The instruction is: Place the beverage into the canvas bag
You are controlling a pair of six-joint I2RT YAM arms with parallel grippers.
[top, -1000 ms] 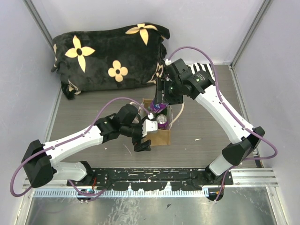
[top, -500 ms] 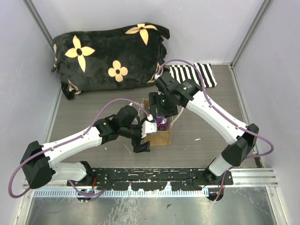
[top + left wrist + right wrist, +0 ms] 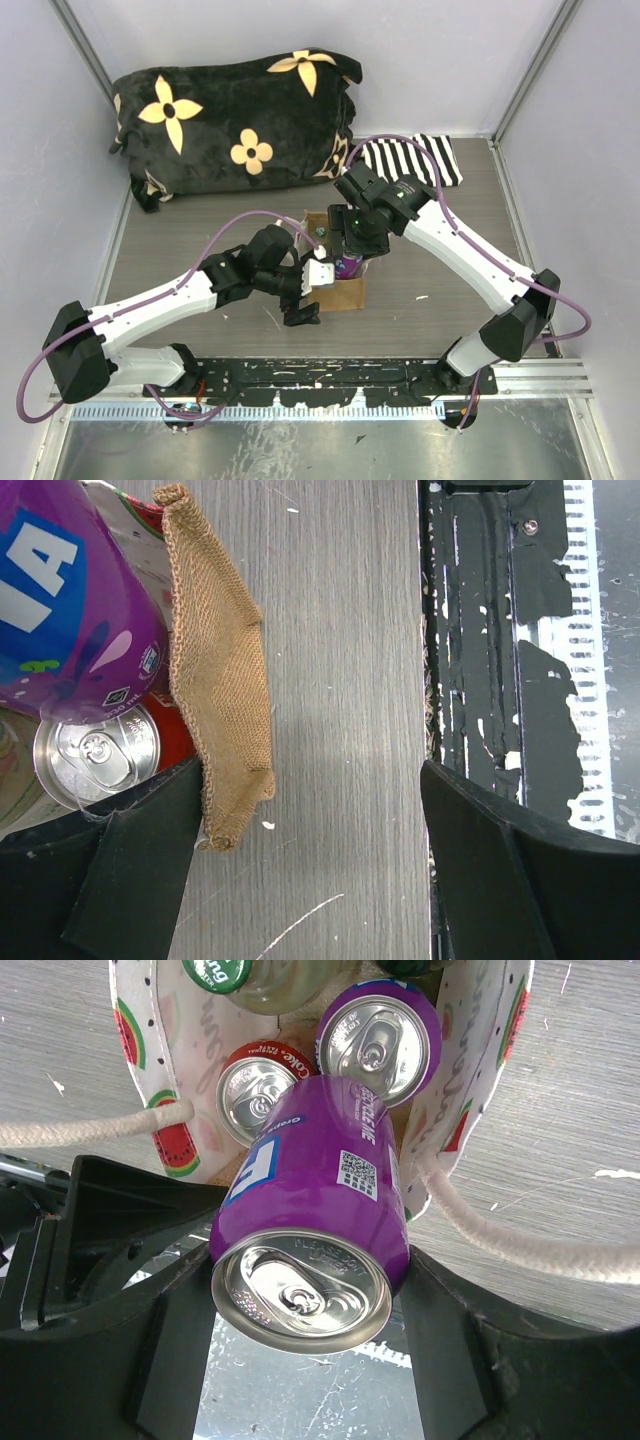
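- The right fingers [image 3: 170,1360] are clamped on the sides of the purple can [image 3: 315,1170]. They hold it tilted, base first, over the open mouth of the bag [image 3: 150,1080]. A side grip leaves the base free to go down.
- The bag stands on the bench [image 3: 340,630] between the two arms. The can's lower end is at the rim, and its upper part is outside.
- A red can [image 3: 255,1085], a second purple can [image 3: 380,1045] and a green-capped bottle [image 3: 215,972] already fill much of the bag. The tilt probably aims for the gap left beside them.
- The left fingers [image 3: 140,880] are spread wide, one inside the burlap wall and one out over the bench. This likely props the soft mouth open and steadies the bag.
- The rope handles [image 3: 520,1245] lie splayed outward, clear of the opening.
- I cannot tell whether the held can touches those below.
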